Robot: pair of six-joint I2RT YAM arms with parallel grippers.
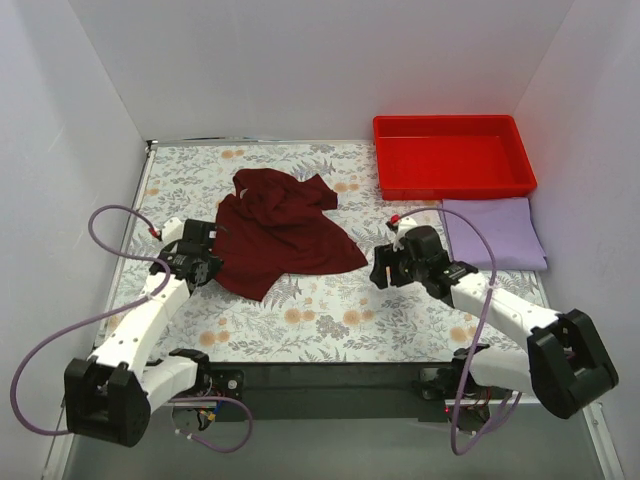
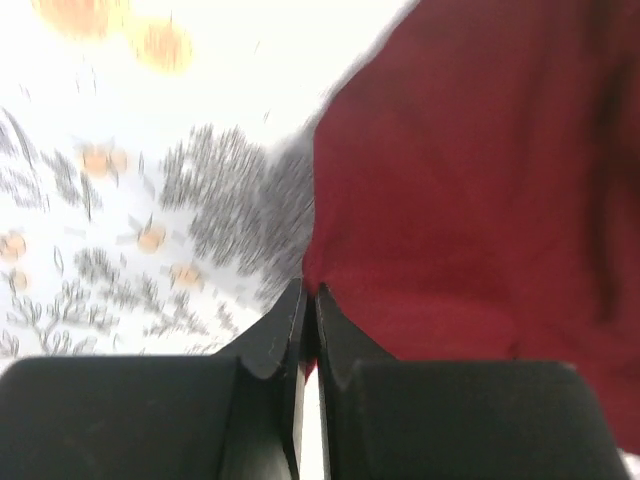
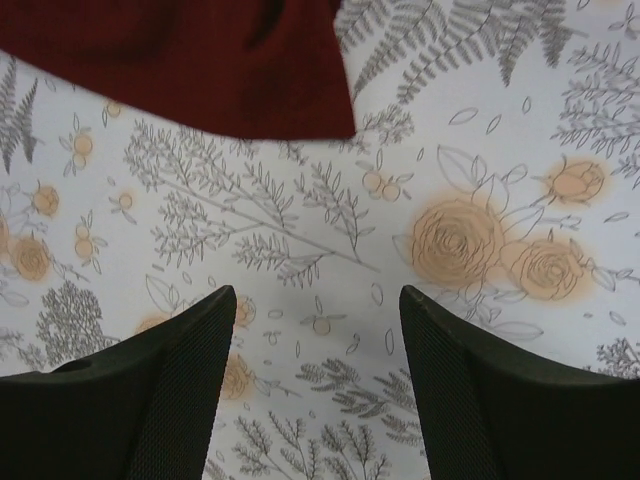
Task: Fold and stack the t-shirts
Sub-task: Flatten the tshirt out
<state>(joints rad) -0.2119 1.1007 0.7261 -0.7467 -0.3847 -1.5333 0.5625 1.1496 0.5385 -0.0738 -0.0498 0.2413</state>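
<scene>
Currently, per my feeds:

1. Maroon t-shirt [image 1: 285, 235]: unfolded and crumpled, centre-left on table [image 1: 330, 315]. Far part is bunched into ridges, near part spreads flatter.
2. Lavender t-shirt [image 1: 495, 232]: folded into a flat rectangle at the right side of the table, just in front of red tray [image 1: 455, 188] and well apart from the maroon one.
3. Left claw [image 1: 212, 262]: at the maroon shirt's left edge. On the wrist cam (blurred) I see its fingers [image 2: 280, 340] pressed together on the cloth edge [image 2: 470, 180], w/ a sliver of red showing between them, so it is clamped on the maroon t-shirt.
4. Right claw [image 1: 382, 272]: near the shirt's right corner. On the wrist cam the claw [image 3: 310, 330] is spread wide, holding nothing, over floral print [image 3: 300, 250]. The maroon corner [image 3: 200, 70] lies ahead, apart from both fingers.
</scene>
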